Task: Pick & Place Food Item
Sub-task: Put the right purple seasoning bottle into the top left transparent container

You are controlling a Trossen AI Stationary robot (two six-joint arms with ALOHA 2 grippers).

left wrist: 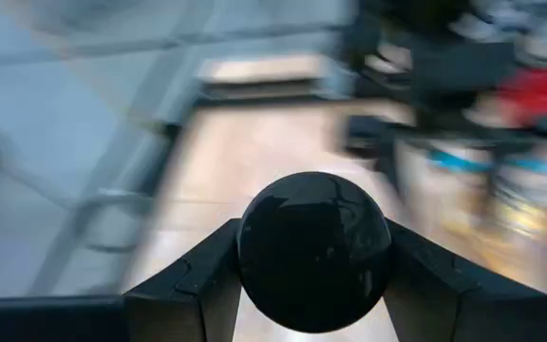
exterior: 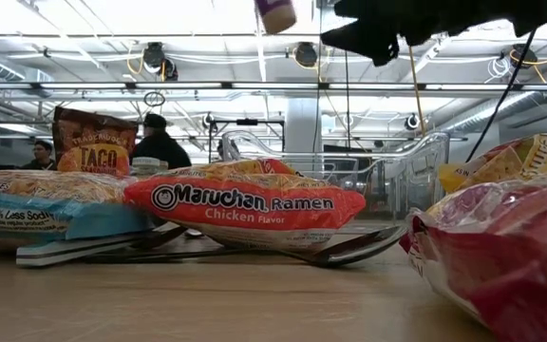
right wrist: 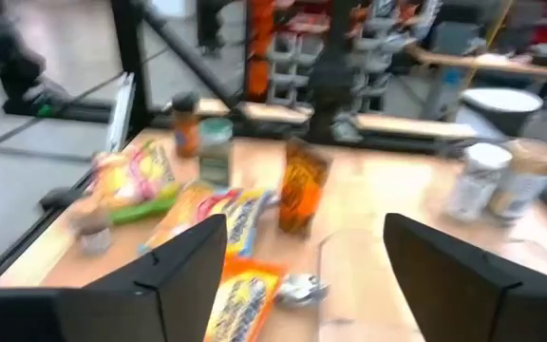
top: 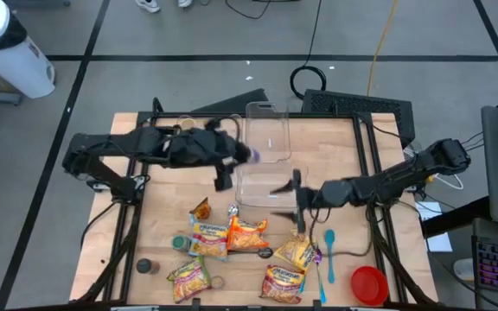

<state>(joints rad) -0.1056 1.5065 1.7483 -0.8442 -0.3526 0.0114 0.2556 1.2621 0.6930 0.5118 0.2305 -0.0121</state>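
Observation:
My left gripper (top: pixel 239 157) is shut on a small jar (top: pixel 248 155) with a purple-and-white label, high above the table by the clear plastic bin (top: pixel 262 186). In the left wrist view the jar's round black end (left wrist: pixel 313 252) fills the gap between my fingers. The jar's lower end shows at the top of the low view (exterior: pixel 275 14). My right gripper (top: pixel 284 199) is open and empty over the bin's right side; its fingers stand wide apart in the right wrist view (right wrist: pixel 304 223). Ramen packets (top: pixel 247 235) lie flat on the table in front. My left gripper pinches the jar between its two fingers, one on each side of the round black end (left wrist: pixel 254 256). The jar is lifted clear of the table and the bin. Which way the jar points in the hold, I cannot tell.
A second clear piece (top: pixel 268 130) lies at the far edge. A taco packet (top: pixel 201 209), a teal can (top: pixel 181 244), a dark jar (top: pixel 148 266), several snack packets (top: pixel 284 281), a blue spoon (top: pixel 328 255) and a red bowl (top: pixel 370 283) crowd the near half.

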